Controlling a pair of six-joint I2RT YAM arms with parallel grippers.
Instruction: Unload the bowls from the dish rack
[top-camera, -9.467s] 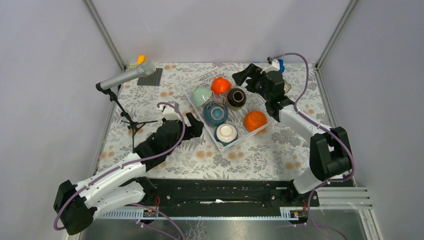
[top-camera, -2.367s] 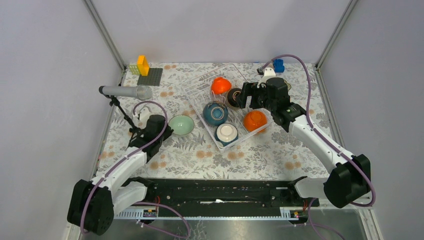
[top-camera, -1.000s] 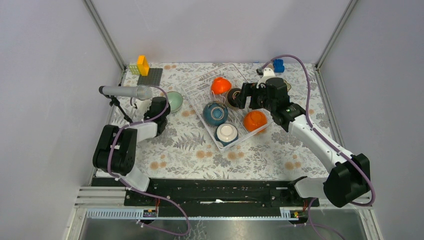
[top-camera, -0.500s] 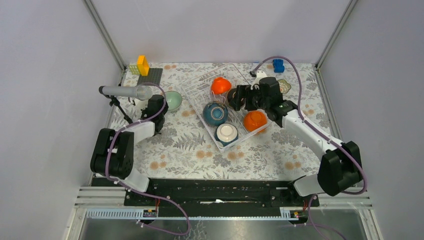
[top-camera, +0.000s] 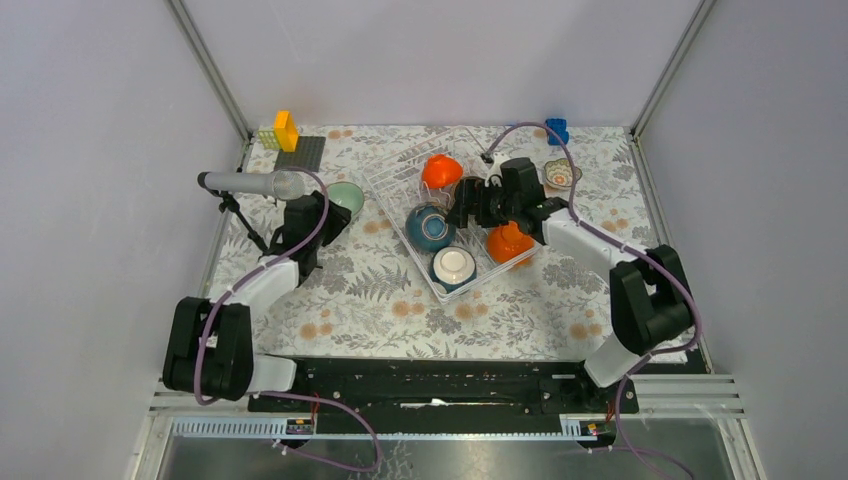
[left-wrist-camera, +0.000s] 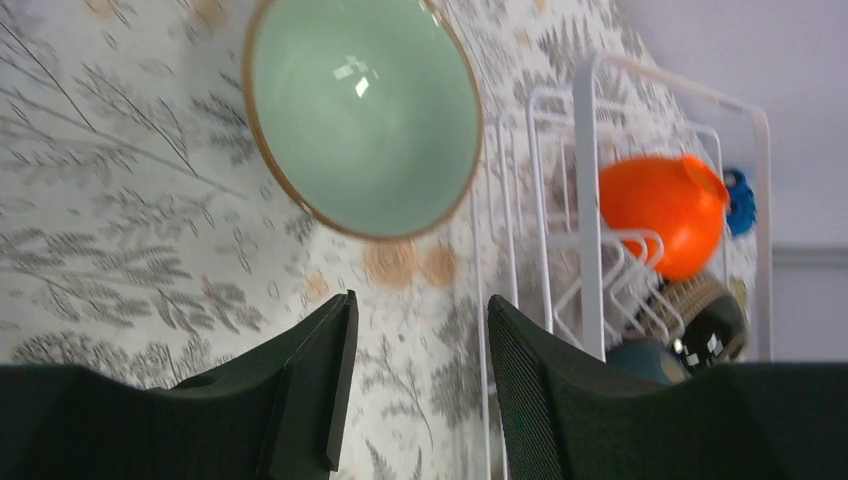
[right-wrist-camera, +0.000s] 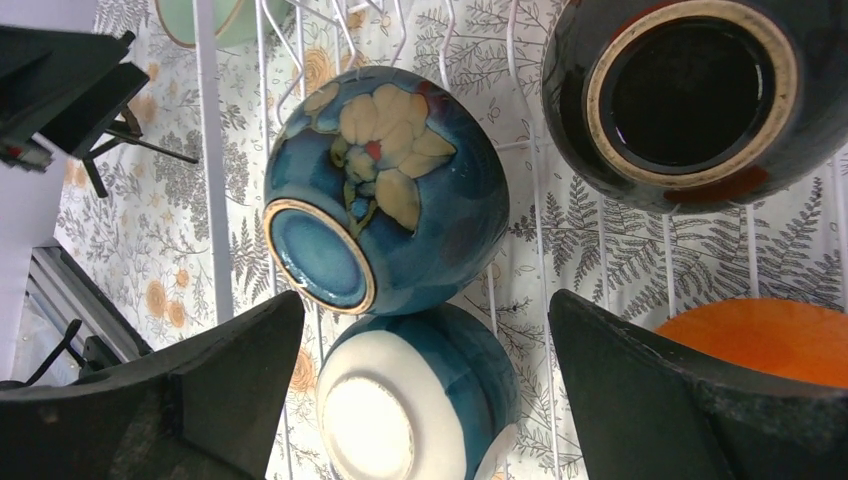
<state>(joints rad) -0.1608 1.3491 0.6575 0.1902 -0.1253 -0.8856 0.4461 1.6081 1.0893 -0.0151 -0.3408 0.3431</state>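
Your left gripper (left-wrist-camera: 420, 305) is released, its fingers spread with nothing between them, just short of the mint green bowl (left-wrist-camera: 365, 115), which sits upright on the table (top-camera: 400, 320) just beside the left side of the dish rack (top-camera: 402, 239). Your right gripper (right-wrist-camera: 425, 300) is likewise spread wide and empty, hanging over the teal blue bowl (right-wrist-camera: 390, 190), which lies tipped in the rack with its foot showing, between the dark brown bowl (right-wrist-camera: 700, 100) and the cream-white bowl (top-camera: 452, 266). An orange bowl (top-camera: 441, 170) sits at the rack's far end and a second orange bowl (top-camera: 508, 242) on its right side, while the small patterned bowl (top-camera: 558, 174) stands on the table to the right of the rack.
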